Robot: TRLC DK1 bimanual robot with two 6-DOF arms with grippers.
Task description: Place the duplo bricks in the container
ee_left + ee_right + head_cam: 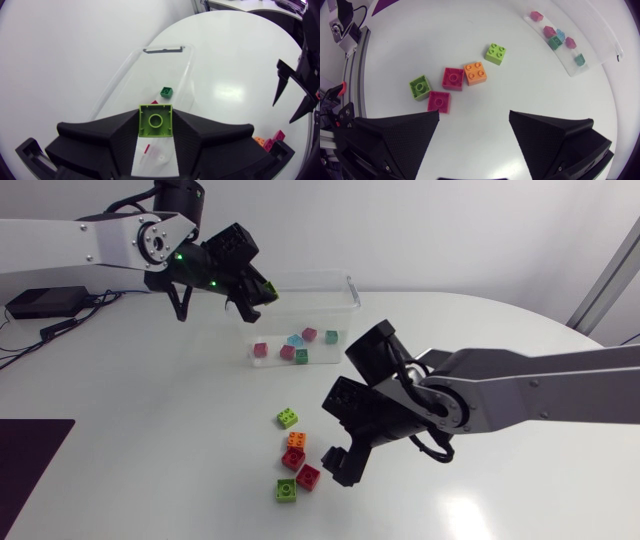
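Observation:
My left gripper [257, 295] hangs over the clear container's [345, 292] left end, shut on a lime green brick [268, 288]. In the left wrist view that brick [156, 120] shows its hollow underside between the fingers, with the container [125, 75] and a green brick [166, 92] below. Several small bricks [295, 340] lie inside. My right gripper [338, 460] stands open, just right of the loose bricks on the table: lime [495, 53], orange [475, 73], two red [453, 78] [438, 101] and another lime [420, 87]. Nothing is between its fingers.
A black box [42, 302] with cables sits at the table's far left. A dark mat [28, 465] covers the front left corner. The container's wall [600, 52] lies beyond the loose bricks in the right wrist view.

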